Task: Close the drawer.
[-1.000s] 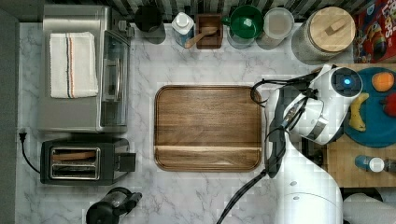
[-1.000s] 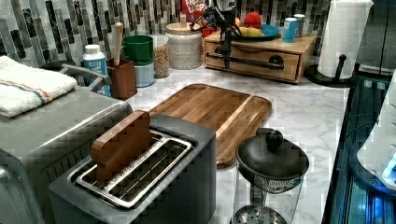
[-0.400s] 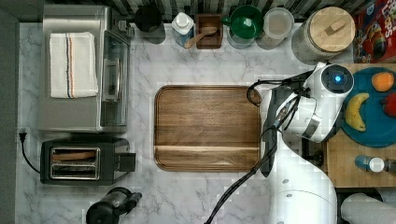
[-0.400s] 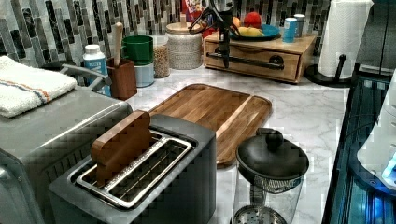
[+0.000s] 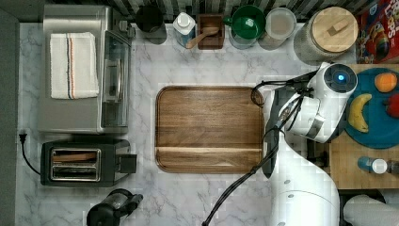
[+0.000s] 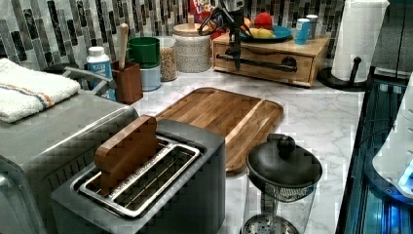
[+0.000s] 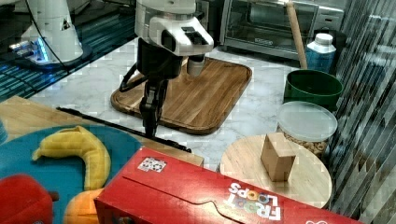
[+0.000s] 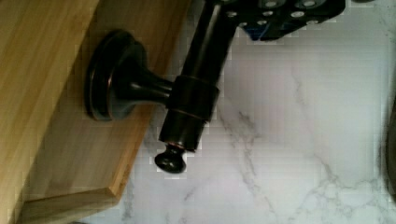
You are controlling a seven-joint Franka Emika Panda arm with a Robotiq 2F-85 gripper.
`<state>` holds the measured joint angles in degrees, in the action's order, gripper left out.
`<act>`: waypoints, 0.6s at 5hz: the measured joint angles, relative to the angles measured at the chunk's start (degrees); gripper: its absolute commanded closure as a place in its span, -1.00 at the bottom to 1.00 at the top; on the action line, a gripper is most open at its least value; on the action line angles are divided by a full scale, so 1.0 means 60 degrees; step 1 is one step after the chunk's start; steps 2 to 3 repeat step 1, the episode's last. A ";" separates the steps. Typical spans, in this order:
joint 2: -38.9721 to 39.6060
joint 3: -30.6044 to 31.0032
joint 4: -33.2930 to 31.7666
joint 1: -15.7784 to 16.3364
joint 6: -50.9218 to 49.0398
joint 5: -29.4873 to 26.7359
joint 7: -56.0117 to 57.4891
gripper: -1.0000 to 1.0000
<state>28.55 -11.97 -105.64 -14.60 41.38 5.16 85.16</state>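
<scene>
Well, reading the left view from its left, a folded striped towel (image 6: pixel 29 90) lies on the steel oven, and in front of it a dark toaster (image 6: pixel 146 180) has a wooden slab (image 6: pixel 125 151) standing in one slot. Next along the tiled wall come a blue bottle (image 6: pixel 99 61), a brown utensil holder (image 6: pixel 127 80) and a green mug (image 6: pixel 144 51). Past them the dark brown board (image 6: pixel 219 117) lies flat on the marble surface (image 6: pixel 316 117), with a glass press pot (image 6: pixel 282 180) near its front corner. Further to the left view's right, at the back, sits the drawer (image 6: pixel 265 68), its light-wood front facing the board under the top that carries a blue plate (image 6: pixel 280 33) of fruit. A dark bar handle (image 6: pixel 263 61) runs across that front. The tool (image 6: pixel 235 48) hangs straight down at the bar's left part, right against it. I cannot tell whether it is spread or clamped on the bar. The wrist view has the bar's round mount (image 8: pixel 112 79) fixed to the wood, with the bar's knobbed end over the marble. A paper towel roll (image 6: pixel 359 36) stands at the far right.
</scene>
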 measured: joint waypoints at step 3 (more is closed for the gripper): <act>0.0000 -0.0043 0.0000 0.0035 0.0005 -0.0031 0.0000 1.00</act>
